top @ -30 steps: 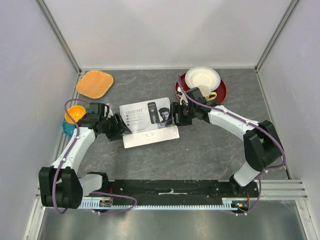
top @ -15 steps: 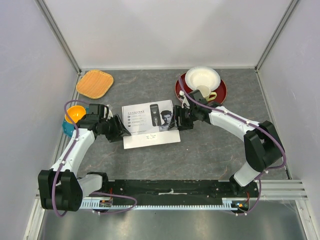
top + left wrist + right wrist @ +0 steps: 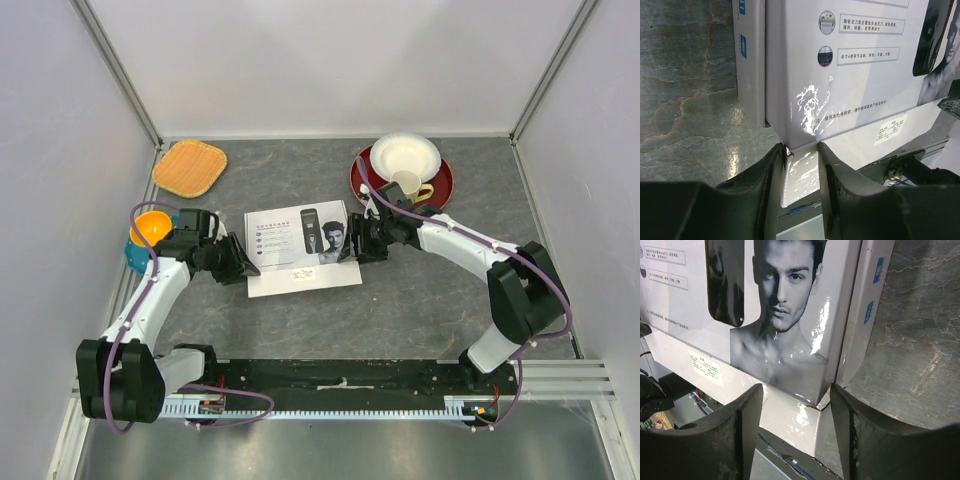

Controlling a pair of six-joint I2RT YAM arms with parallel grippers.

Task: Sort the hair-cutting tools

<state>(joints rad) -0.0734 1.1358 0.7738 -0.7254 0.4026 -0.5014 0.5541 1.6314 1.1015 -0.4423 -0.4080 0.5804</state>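
Over the last second the white cardboard box [image 3: 300, 245] has turned slightly straighter on the grey table [image 3: 420, 300], and both pairs of jaws have narrowed. The box top shows a printed black clipper, a man's face and boxed Chinese lines beside round icons. The left gripper [image 3: 800, 155] straddles its left corner with fingers nearly together; I cannot tell whether it grips. The right gripper [image 3: 797, 400] straddles the right corner, jaws apart. The hair-cutting tools are hidden. An orange bowl [image 3: 152, 226] sits in a teal bowl [image 3: 133, 258]. A white bowl [image 3: 405, 155] and a cup [image 3: 408, 183] rest on a dark red plate [image 3: 445, 185].
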